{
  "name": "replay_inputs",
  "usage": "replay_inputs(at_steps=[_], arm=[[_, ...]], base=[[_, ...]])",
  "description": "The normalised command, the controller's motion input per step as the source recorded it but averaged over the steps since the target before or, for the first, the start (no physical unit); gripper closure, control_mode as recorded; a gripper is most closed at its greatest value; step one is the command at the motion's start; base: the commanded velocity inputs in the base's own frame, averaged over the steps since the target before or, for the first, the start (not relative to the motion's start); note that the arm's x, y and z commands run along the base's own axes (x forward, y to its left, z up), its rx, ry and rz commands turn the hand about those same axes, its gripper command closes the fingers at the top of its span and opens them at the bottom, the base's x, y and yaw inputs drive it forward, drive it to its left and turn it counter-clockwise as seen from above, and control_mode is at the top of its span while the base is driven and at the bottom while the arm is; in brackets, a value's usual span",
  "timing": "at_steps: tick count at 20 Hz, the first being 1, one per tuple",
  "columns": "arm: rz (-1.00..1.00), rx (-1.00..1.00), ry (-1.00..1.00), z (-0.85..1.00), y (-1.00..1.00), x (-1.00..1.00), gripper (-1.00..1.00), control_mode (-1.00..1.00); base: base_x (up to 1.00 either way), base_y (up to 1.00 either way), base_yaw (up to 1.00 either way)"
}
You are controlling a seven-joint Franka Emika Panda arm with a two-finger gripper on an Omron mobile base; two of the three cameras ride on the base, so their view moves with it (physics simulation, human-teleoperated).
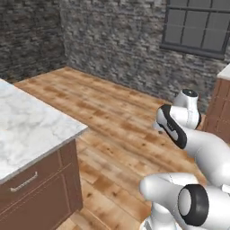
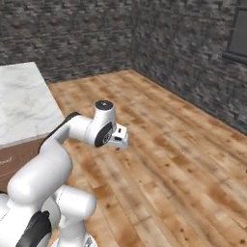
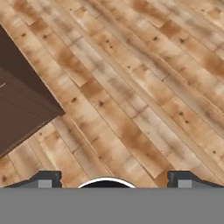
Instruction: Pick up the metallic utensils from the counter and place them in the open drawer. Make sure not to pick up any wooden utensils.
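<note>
The white marble counter (image 1: pixel 27 121) (image 2: pixel 21 103) stands to the left, and the part of its top in view is bare. The metallic utensils, the wooden utensils and the open drawer are out of view. Under the counter edge a reddish-brown drawer front (image 1: pixel 31 177) with a silver bar handle sits flush and shut. My gripper (image 2: pixel 118 144) (image 3: pixel 114 180) hangs over the wooden floor to the right of the counter, pointing down. Its fingers stand wide apart and open with nothing between them.
A dark brown cabinet corner (image 3: pixel 22 113) fills the left of the hand view. Plank floor (image 1: pixel 121 117) stretches to grey stone walls with a dark window (image 1: pixel 197 24). Another reddish-brown cabinet (image 1: pixel 221 110) with a white top stands at the far right.
</note>
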Motion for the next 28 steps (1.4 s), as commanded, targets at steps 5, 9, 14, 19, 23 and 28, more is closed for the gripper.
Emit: replay_inputs(at_steps=[5,9,14,19,23,28], arm=[[0.00,0.00,0.00,0.00,0.00,0.00,-1.00,1.00],[0.00,0.00,0.00,0.00,0.00,0.00,-1.00,1.00],[0.00,0.00,0.00,0.00,0.00,0.00,-1.00,1.00],[0.00,0.00,0.00,0.00,0.00,0.00,-1.00,1.00],[0.00,0.00,0.00,0.00,0.00,0.00,-1.00,1.00],[0.00,0.00,0.00,0.00,0.00,0.00,-1.00,1.00]], base=[[0.00,0.53,0.98],[0.00,0.60,0.95],[0.00,0.65,0.94],[0.00,0.67,0.93],[0.04,0.72,0.89],[1.00,0.92,-0.01]])
